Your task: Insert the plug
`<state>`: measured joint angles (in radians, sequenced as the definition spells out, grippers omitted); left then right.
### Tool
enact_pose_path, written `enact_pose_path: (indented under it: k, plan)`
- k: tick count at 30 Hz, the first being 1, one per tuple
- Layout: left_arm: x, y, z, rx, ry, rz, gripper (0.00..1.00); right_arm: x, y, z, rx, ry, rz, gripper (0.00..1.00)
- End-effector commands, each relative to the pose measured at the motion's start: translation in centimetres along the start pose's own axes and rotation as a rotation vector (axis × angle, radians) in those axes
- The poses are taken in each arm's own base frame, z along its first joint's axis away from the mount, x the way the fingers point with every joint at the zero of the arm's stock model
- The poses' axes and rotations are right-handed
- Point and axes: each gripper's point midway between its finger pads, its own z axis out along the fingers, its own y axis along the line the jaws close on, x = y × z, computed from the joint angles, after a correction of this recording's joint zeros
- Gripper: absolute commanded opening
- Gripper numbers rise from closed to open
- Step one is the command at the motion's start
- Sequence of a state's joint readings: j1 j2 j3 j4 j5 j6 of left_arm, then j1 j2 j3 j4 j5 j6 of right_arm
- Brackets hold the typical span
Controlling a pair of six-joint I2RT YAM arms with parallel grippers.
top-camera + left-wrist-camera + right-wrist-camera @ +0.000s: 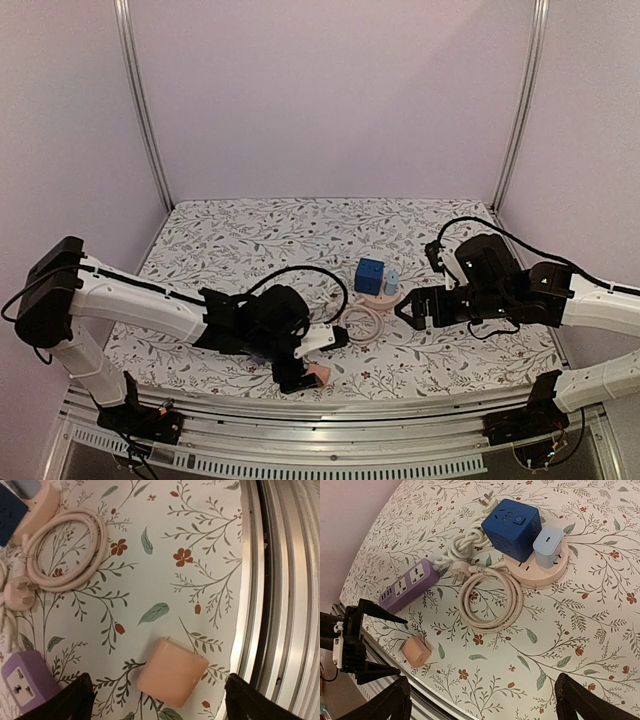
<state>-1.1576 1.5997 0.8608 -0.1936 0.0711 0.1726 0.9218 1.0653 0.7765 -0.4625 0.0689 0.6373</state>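
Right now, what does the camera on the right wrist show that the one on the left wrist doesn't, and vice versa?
Only the right wrist view: the open right hand, the whole light blue adapter, and a white plug beyond the blue cube. In both, but larger in the left wrist view: the metal rail at the table's edge. Both: the pink block by the open left hand, the coiled cable, the purple socket strip, and the cube, though the left view catches just its corner.

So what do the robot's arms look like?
The left arm and right arm have white tube-like links with chunky black joints. Black cables loop over them. The left pincer and right pincer each have two pointy black fingers.
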Motion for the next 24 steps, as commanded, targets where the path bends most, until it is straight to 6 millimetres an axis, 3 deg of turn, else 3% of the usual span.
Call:
enact_pose_path:
  k: [1, 11, 24]
  plan:
    - [2.2, 0.0, 1.2, 0.007, 0.104, -0.006, 0.91, 0.1, 0.2, 0.0, -0.01, -0.004, -0.023, 0.99]
    - [3.7, 0.7, 3.6, -0.008, 0.187, -0.023, 0.86, 0.5, 0.3, 0.1, -0.027, 0.002, -0.023, 0.99]
    - [2.6, 0.8, 3.4, 0.002, 0.154, -0.06, 0.41, 0.3, 0.8, 0.5, -0.042, 0.006, -0.028, 0.99]
